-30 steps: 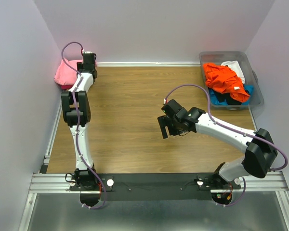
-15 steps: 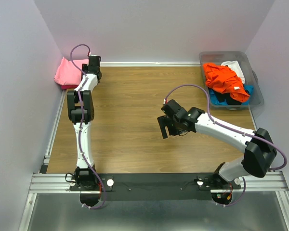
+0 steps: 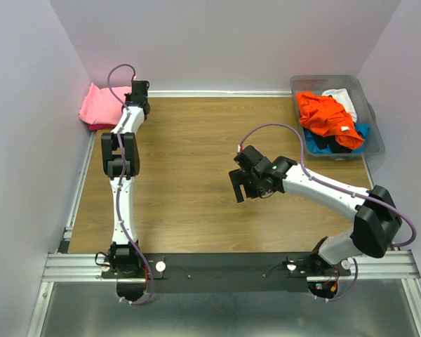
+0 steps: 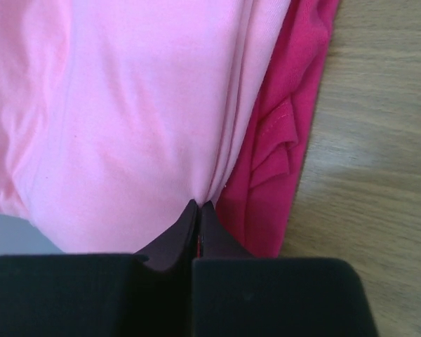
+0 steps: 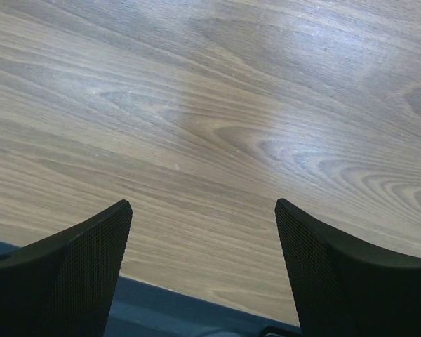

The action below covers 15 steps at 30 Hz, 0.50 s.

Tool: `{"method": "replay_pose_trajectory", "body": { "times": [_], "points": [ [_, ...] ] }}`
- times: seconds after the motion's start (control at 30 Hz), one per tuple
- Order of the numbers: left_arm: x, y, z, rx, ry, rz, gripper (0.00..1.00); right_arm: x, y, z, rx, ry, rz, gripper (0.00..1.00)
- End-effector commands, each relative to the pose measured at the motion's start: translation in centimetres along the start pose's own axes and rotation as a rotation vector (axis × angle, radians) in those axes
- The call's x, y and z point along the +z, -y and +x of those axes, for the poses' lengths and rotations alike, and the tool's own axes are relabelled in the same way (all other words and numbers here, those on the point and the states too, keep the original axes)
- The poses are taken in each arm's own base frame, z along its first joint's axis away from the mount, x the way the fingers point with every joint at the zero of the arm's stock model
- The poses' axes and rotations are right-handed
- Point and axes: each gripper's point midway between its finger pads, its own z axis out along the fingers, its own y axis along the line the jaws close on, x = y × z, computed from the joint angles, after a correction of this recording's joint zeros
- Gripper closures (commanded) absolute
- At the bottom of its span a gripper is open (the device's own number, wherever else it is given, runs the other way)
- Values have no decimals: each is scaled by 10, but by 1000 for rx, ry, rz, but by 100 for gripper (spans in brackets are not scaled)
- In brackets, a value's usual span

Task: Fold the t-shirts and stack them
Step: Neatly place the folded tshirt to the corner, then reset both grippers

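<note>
A light pink t-shirt [image 3: 98, 104] lies folded on a hot-pink t-shirt [image 3: 92, 126] in the table's far left corner. In the left wrist view the light pink t-shirt [image 4: 126, 105] fills the left side and the hot-pink one [image 4: 288, 140] sticks out beneath it on the right. My left gripper [image 3: 135, 91] is at the pile's right edge. Its jaws [image 4: 198, 205] are shut, with the light pink cloth puckered at the tips. My right gripper [image 3: 241, 188] hovers open over bare wood mid-table, nothing between its fingers [image 5: 77, 253].
A clear plastic bin [image 3: 376, 140] at the far right holds an orange shirt [image 3: 326, 112] on top, with white [image 3: 342, 98], blue [image 3: 363, 130] and black [image 3: 321, 144] cloth under it. Walls close in the table on the left, back and right.
My left arm has come down a little at the pink pile's right edge, and its jaws have gone from open to shut. The right arm has not moved.
</note>
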Motion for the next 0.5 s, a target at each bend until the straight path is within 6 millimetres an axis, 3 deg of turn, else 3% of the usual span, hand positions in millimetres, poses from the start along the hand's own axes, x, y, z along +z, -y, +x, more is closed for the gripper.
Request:
{"method": "replay_pose_trajectory", "body": {
  "times": [0.0, 0.17, 0.2, 0.47],
  "points": [
    [2, 7, 7, 33, -23, 7, 100, 0, 0, -12, 18, 29, 11, 10],
    [-7, 15, 0, 34, 5, 58, 100, 0, 0, -12, 17, 30, 16, 10],
    [-15, 29, -5, 51, 17, 72, 100, 1, 1, -11, 16, 29, 17, 10],
    [-35, 48, -13, 90, 31, 76, 100, 0, 1, -16, 1, 41, 21, 10]
  ]
}}
